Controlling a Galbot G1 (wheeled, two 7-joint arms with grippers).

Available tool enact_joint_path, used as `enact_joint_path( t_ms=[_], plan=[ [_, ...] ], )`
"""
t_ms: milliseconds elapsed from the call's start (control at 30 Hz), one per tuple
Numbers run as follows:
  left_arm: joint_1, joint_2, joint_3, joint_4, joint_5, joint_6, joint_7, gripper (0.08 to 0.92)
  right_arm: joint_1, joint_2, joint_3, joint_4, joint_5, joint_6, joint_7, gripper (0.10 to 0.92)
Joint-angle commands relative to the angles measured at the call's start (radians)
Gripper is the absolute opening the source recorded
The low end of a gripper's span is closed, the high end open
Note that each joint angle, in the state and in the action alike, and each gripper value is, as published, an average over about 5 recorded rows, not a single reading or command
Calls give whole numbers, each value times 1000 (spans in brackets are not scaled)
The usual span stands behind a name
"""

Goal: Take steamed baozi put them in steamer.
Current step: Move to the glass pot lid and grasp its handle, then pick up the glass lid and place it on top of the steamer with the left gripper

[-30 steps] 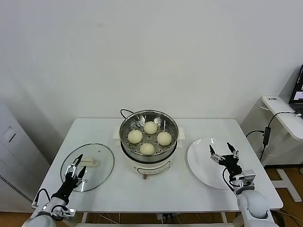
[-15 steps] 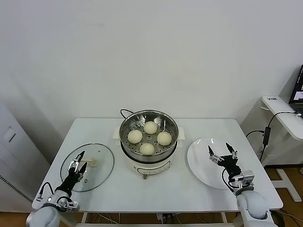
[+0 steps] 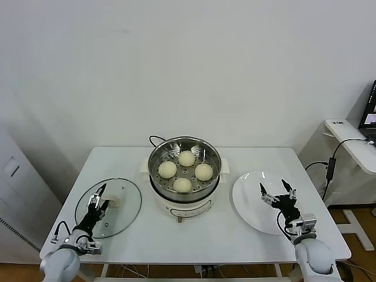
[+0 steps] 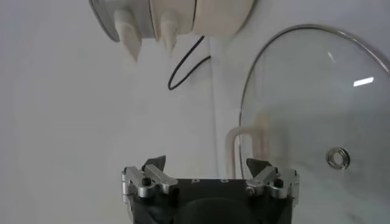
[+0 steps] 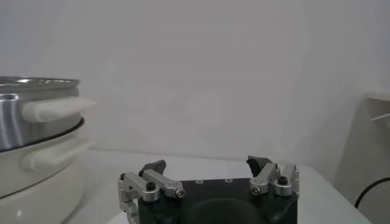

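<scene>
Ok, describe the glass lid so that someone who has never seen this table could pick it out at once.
Start at the steamer, the steel basket on a white cooker base in the middle of the white table. On the robot's left of it, near the front corner, the glass lid lies flat, the left gripper over its near part. Unlike the opaque white plate on the other side, it is see-through, with a metal rim and a white handle.

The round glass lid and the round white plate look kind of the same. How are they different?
The round glass lid is see-through with a metal rim and a white handle; the round white plate is solid white and bare. The lid lies on the robot's left of the shiny steel steamer, under the left tool; the plate lies on its right, under the right tool. Both are round and lie flat on the white table.
</scene>
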Motion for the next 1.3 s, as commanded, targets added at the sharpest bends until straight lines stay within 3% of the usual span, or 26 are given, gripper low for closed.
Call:
enact_joint_path(
  t_ms=[33,467,833,933,1300],
  plan=[
    [-53,-9,2,50,-5,7,-3,806,-8,-1,3,2,-2,1,-7,823],
    [9,-1,2,-56,-93,8,42,458,-5,0,3,4,-12,-1,-10,823],
    [86,98,-31,-309,-243,139,140,149,8,-1,-7,19,-13,-5,-9,823],
    [91,129,-34,-371,-283,193,169,116,11,-3,-6,25,-10,-7,-10,823],
    [-7,262,55,-536,-388,401,314,116,6,-12,6,40,-8,-15,-19,823]
  ],
)
